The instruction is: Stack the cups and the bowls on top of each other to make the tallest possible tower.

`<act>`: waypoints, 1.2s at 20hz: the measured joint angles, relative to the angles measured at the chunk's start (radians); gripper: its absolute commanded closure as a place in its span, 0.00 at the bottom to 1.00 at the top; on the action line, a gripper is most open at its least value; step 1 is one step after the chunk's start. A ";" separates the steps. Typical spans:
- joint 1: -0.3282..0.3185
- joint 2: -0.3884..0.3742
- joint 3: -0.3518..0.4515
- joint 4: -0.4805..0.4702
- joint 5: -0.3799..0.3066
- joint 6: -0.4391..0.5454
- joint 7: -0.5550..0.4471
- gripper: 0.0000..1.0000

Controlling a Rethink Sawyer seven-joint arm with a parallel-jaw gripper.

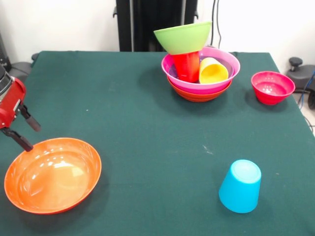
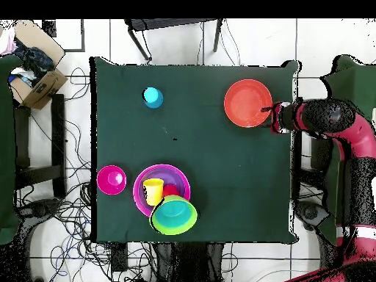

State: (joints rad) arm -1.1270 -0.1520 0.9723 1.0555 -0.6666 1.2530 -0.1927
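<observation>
A large orange bowl (image 1: 52,174) (image 2: 248,103) stands alone, upright. My gripper (image 1: 34,138) (image 2: 270,115) is open at its rim, one finger (image 1: 22,140) touching the rim. The tower (image 1: 201,73) (image 2: 163,192) has an orange bowl (image 1: 199,96) lowest, then a magenta bowl (image 1: 219,84) with a purple one inside. An upright red cup (image 1: 187,66) and a tilted yellow cup (image 1: 212,71) sit in it. A lime green bowl (image 1: 183,37) rests tilted on the red cup; overhead its inside looks teal. The light blue cup (image 1: 240,186) stands upside down, alone. The small crimson bowl (image 1: 272,87) stands beside the tower.
The green table (image 1: 138,113) holds everything. A black stand (image 1: 155,24) stands behind the tower. In the overhead view a cardboard box (image 2: 33,81) sits off the table at the upper left, with cables on the floor.
</observation>
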 measured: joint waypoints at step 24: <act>-0.051 0.042 0.005 0.018 0.000 0.000 -0.146 0.00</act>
State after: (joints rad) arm -1.1781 -0.1100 0.9771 1.0733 -0.6666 1.2530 -0.3384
